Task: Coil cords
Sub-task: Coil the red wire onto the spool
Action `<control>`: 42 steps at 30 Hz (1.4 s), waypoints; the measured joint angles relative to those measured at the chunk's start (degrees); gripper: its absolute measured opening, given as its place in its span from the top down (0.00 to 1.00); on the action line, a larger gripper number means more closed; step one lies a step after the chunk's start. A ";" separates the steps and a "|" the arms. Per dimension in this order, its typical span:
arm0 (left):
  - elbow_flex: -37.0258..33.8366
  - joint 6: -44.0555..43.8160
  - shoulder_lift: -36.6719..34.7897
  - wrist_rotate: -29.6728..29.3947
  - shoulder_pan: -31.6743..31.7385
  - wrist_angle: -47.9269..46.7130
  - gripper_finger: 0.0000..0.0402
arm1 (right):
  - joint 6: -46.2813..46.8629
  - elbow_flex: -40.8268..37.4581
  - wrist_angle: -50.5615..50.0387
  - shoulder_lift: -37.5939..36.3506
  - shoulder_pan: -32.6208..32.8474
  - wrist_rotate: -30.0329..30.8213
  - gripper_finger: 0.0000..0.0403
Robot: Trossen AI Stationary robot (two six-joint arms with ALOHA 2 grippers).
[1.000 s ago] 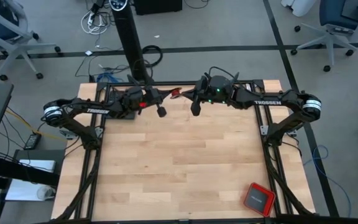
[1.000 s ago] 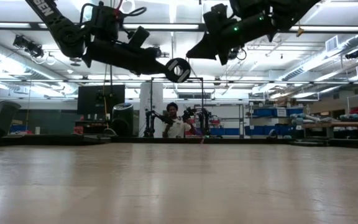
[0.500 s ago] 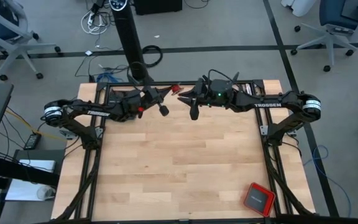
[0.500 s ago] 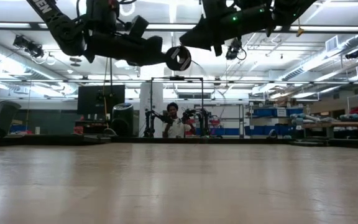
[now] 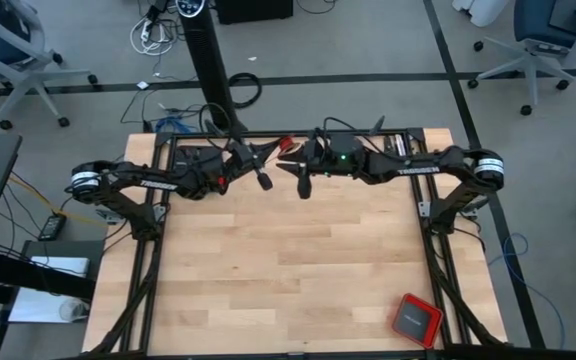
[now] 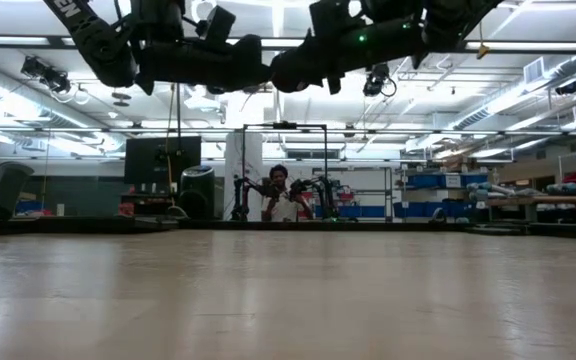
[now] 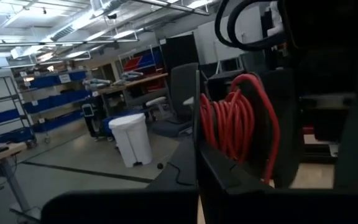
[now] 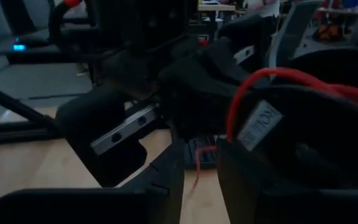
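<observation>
The thin red cord (image 5: pixel 286 147) is a small bundle of loops held in the air over the table's far edge, between my two grippers. The left wrist view shows it as a tight coil (image 7: pixel 232 121). In the right wrist view one loop (image 8: pixel 272 76) arcs over a dark labelled part. My left gripper (image 5: pixel 260 166) is shut and points about level toward the right gripper. My right gripper (image 5: pixel 297 171) faces it, open, with a short red strand (image 8: pixel 199 163) hanging in front of the gap between its fingers. Both grippers are high above the wood in the low view. My left gripper has the coil (image 7: pixel 241 134) against the side of its shut fingers (image 7: pixel 197 174), and one loop passes round a dark finger. The exact place where the cord is pinched is hidden by the fingers. The coil hangs clear of the table. Whether my right gripper touches the cord I cannot tell.
A red square box with a dark top (image 5: pixel 415 318) lies at the table's near right corner. A black pole (image 5: pixel 213 75) stands just past the far edge, behind the left arm. A person (image 6: pixel 280 203) sits in the room beyond the table. The wooden top (image 5: pixel 288 260) spreads below both arms.
My right gripper has moved toward the table's left, close up to the left gripper, and has opened. My left gripper has tipped up from slanting down to about level and swung a little toward the far edge. The red coil has stayed aloft between them.
</observation>
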 joint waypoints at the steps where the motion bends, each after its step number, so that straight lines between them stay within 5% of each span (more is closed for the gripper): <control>1: 0.00 -0.01 0.00 0.01 -0.08 0.06 1.00 | -0.81 0.03 0.42 0.36 0.13 0.20 0.77; 21: -0.02 -3.25 0.00 0.19 -0.31 4.50 1.00 | -9.55 -0.45 -0.18 0.92 4.30 8.38 0.88; 35: -0.02 -6.02 0.00 3.23 -0.31 6.51 1.00 | -16.40 -1.12 0.82 0.90 1.36 1.71 0.91; 42: -0.02 -6.02 0.00 3.23 -0.31 6.53 1.00 | -13.47 -1.15 -6.29 0.88 2.56 0.77 0.92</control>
